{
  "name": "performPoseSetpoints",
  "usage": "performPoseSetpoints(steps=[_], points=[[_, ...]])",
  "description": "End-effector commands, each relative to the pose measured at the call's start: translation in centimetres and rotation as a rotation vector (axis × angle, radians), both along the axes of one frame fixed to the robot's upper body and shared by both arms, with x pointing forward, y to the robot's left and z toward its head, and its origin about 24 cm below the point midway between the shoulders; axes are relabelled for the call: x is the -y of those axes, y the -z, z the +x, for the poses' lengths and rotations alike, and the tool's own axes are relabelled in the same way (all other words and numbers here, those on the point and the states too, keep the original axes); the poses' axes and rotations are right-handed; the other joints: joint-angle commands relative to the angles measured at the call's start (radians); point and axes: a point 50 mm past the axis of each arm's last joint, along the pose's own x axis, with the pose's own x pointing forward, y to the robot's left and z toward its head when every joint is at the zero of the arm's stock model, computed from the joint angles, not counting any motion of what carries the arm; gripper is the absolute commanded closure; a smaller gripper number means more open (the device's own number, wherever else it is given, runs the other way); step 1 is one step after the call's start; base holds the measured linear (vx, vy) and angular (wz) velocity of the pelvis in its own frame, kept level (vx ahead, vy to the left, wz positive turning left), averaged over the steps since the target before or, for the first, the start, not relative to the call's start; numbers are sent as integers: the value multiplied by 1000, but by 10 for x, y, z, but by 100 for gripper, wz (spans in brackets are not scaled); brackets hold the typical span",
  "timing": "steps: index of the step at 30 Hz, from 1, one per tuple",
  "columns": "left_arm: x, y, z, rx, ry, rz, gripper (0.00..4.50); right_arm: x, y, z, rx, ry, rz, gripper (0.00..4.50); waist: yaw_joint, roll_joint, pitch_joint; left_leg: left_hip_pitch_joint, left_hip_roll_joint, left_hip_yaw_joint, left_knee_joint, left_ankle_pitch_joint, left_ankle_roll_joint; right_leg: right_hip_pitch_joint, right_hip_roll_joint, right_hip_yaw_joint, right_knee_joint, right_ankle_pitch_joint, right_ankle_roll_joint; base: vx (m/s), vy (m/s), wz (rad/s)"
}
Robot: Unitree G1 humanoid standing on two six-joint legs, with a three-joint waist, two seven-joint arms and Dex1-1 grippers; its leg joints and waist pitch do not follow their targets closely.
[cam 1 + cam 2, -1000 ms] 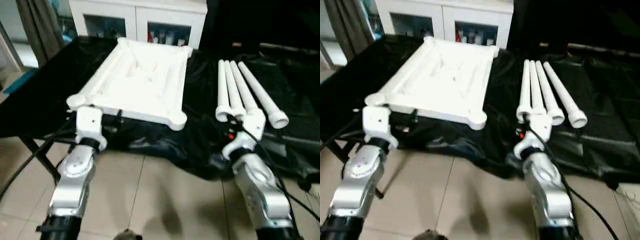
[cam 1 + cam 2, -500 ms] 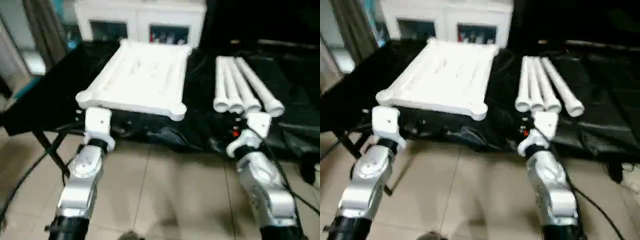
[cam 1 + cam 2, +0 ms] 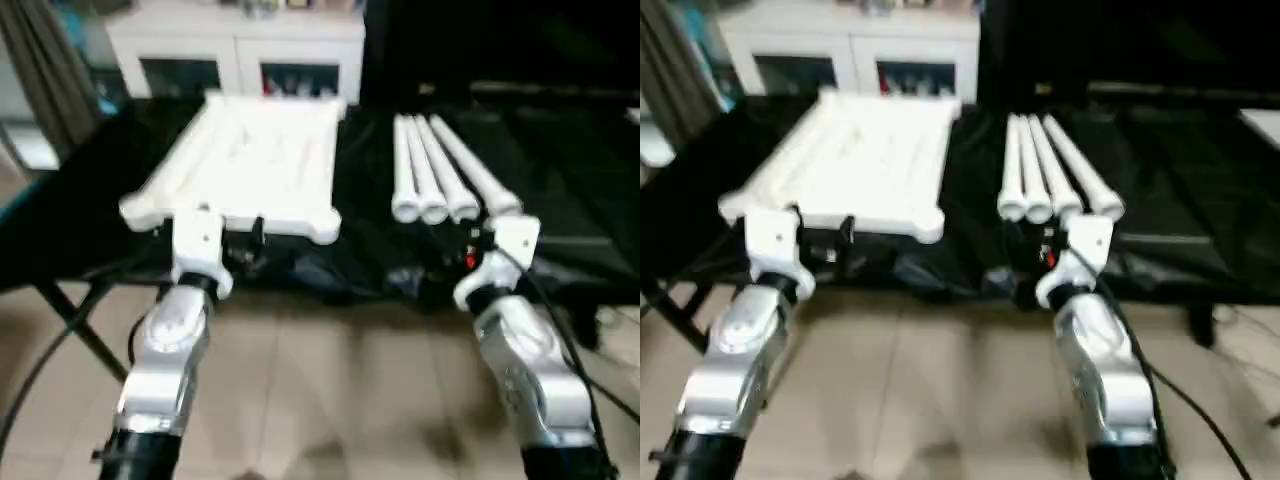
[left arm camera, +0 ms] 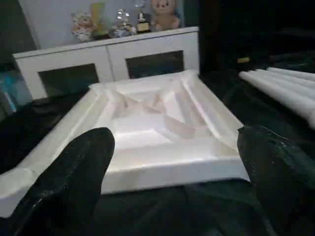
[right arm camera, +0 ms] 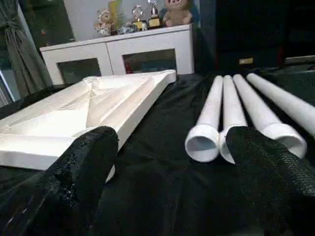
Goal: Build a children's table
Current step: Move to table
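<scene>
Black cloth is draped over the surface [image 3: 560, 200], behind which a white cabinet [image 3: 240, 50] with glass doors is seen; small figurines and a plush toy [image 5: 178, 13] are lined along its top. Tiled floor [image 3: 330, 390] is seen below the near edge.

Tabletop [image 3: 250, 160]: white, laid underside up on the left half of the surface, ribs and round corner sockets visible, near corners at the surface's front edge.

Legs [image 3: 440, 180]: four white tapered tubes, laid side by side on the cloth to the right of the tabletop, apart from it, open ends toward the robot. The rightmost is splayed slightly away from the other three.

Left pincer [image 4: 172, 182]: spread wide, nothing held between the black fingers [image 4: 74, 177]. It is placed just short of the tabletop's near edge, level with it; contact with the tabletop cannot be made out. From the head views, the white wrist block [image 3: 197, 240] is seen just under the near left corner.

Right pincer [image 5: 182, 182]: spread wide as well, nothing held. Its fingers [image 5: 83, 167] are set well above the cloth, short of the legs' open ends, no contact seen.
</scene>
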Motion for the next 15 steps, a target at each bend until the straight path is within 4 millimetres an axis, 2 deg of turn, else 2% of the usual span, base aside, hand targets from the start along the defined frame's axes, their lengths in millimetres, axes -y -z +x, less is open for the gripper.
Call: performPoseSetpoints(steps=[1,2,3,4,5,6,7,8,9,10,11,12,13,14,15], points=[[-5,-1,-1,-7,-16,-5,0,-5,-4,2,12,-21,-3,52,10,23,-72,37,44,-7,-113,195,95,38,-26,14,-133,-135,-134,174,31,23],[-7,0,-2,-9,-19,-7,0,-5,-5,2,15,-24,-5,52,-46,43,-75,161,141,-134,-159,102,290,-100,30,-8,19,-63,-59,217,20,2],[-9,2,-4,-14,-25,-19,0,-5,-6,2,17,-27,-7,52,-74,36,-100,219,185,-181,-157,125,406,-150,12,5,69,-90,-10,217,20,2],[-9,2,-4,-14,-26,-20,0,-5,-6,2,17,-27,-8,52,-70,31,-104,217,181,-198,-135,238,522,-192,-7,23,109,-73,52,187,-35,-19],[-10,3,-6,-22,-33,-31,0,-4,-6,2,17,-28,-9,52,-76,24,-99,205,181,-195,-138,286,543,-211,-17,33,120,-39,76,158,-48,-20],[-10,4,-7,-25,-34,-30,0,-4,-6,2,17,-30,-10,52,-69,5,-86,179,154,-164,-151,287,525,-229,-26,50,129,42,103,158,-48,-20],[-11,5,-7,-28,-34,-27,0,-4,-6,2,18,-32,-12,52,-72,-26,-74,149,112,-119,-165,186,457,-218,-41,84,74,170,56,140,-55,-14],[-11,6,-8,-31,-35,-27,0,-4,-6,3,19,-36,-13,52,-55,-76,-57,81,-5,-24,-131,-35,310,-136,-52,134,-57,231,19,122,-104,1],[-13,8,-9,-40,-40,-28,0,-5,-6,3,19,-44,-13,52,-31,-115,-41,28,-62,9,-74,-131,239,-82,-76,186,-126,-70,69,122,-104,1],[-13,9,-9,-43,-41,-27,0,-5,-6,3,19,-49,-16,52,-9,-105,-65,-21,-61,-22,42,-80,152,10,-165,252,-137,-282,7,150,-113,-2],[-14,11,-10,-52,-44,-22,0,-7,-6,2,19,-63,-28,52,-2,-90,-58,-45,-51,-39,59,0,74,12,-152,231,-129,-254,-32,178,-59,-10],[-15,12,-11,-56,-40,-10,0,-8,-5,2,18,-72,-36,52,-7,-92,-62,-62,-48,-39,62,32,52,26,-144,224,-124,-186,-78,178,-59,-10],[-16,13,-11,-60,-36,3,0,-10,-5,1,16,-81,-43,52,-3,-71,-43,-43,-28,-39,27,92,27,-1,-136,187,-148,-141,-177,167,-24,0],[-16,14,-11,-61,-34,6,0,-11,-4,1,16,-93,-42,52,-6,-57,-41,-45,-9,-32,-32,153,47,5,-105,142,-160,-168,-229,177,19,4],[-17,13,-11,-61,-33,5,0,-13,-4,1,17,-104,-46,52,-2,-27,-41,-28,11,-33,-74,162,54,0,-94,117,-164,-200,-231,177,19,4]])
